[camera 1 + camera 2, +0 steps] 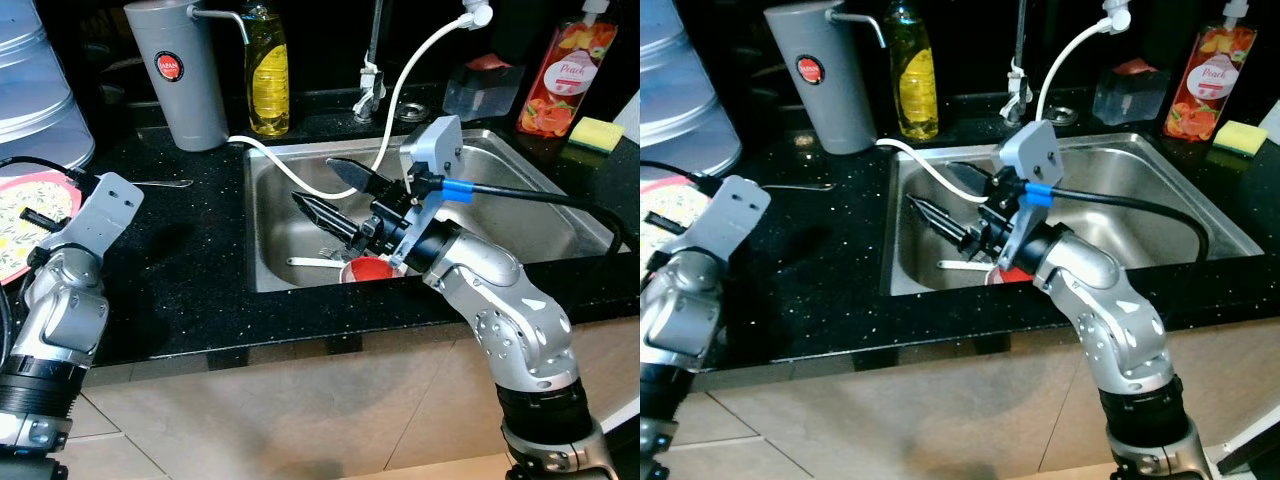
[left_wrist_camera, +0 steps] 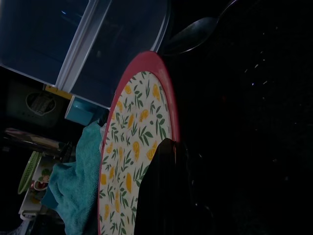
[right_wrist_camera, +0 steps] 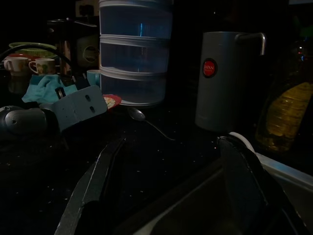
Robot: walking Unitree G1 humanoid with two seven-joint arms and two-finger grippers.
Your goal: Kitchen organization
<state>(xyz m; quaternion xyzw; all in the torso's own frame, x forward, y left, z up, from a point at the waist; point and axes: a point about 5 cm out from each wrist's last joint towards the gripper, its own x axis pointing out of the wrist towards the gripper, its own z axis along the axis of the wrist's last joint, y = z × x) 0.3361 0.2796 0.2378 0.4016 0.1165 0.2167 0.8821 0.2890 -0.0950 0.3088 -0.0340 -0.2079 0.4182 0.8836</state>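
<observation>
My right gripper (image 1: 328, 193) is held above the steel sink (image 1: 520, 215) with its two black fingers spread open and nothing between them. Under its wrist, on the sink floor, lie a red cup (image 1: 367, 270) and a white spoon (image 1: 312, 262). In the right wrist view the open fingers (image 3: 93, 186) frame the sink's corner. My left arm rests over the black counter at the left, its gripper (image 1: 32, 215) holding the rim of a red-rimmed plate with a lemon pattern (image 2: 132, 147). A metal spoon (image 1: 162, 184) lies on the counter beyond the plate.
Behind the sink stand a grey jug (image 1: 185, 70), a yellow bottle (image 1: 267, 75), the faucet (image 1: 372, 70) with a white hose (image 1: 405, 85), a clear box (image 1: 482, 88), a peach bottle (image 1: 563, 80) and a yellow sponge (image 1: 597, 133). Stacked clear containers (image 1: 35, 90) stand far left.
</observation>
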